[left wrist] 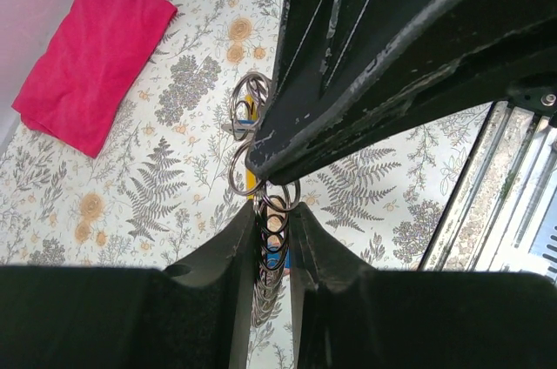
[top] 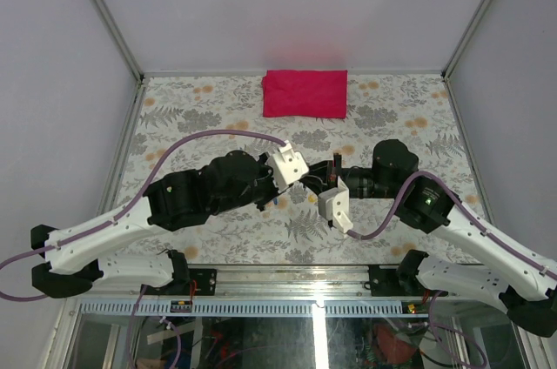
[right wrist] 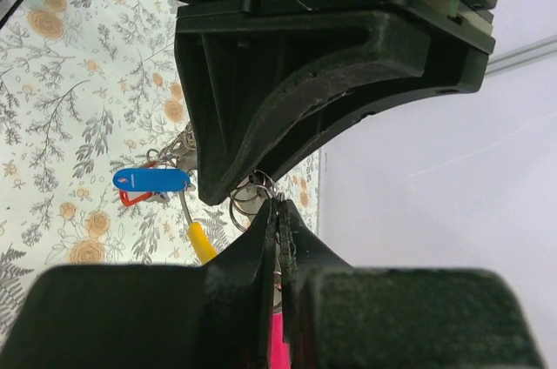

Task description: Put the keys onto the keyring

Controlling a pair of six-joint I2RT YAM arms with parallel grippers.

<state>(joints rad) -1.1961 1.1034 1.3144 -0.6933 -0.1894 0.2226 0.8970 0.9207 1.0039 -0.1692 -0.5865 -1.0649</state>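
the step in hand is the threading itself: both arms meet over the middle of the table [top: 200,117], with the whole bunch lifted between them. the left gripper [left wrist: 271,212] is closed down to a narrow gap and clamps the keyring [left wrist: 272,240], whose stacked wire coils show edge-on between its fingers, with more loops [left wrist: 245,169] standing out above the tips. the right gripper [right wrist: 278,212] is pinched fully together, tip to tip with the left one, with a thin bit of wire at its tips; i cannot tell whether that wire is the ring's coil or a key's loop.

the keys hang just beside the grip: a yellow head [right wrist: 202,243], a blue tag [right wrist: 152,179] and a red tag [right wrist: 130,198] under it. which of them already sit on the ring i cannot tell.

next, i judge, the right arm has to pry or slide along the coil; the wire is thin and springy, so a slip is likely.

the blue tag bears a small white mark, too small to read. no other writing shows. the cloth [top: 305,93] lies at the far edge, well apart.
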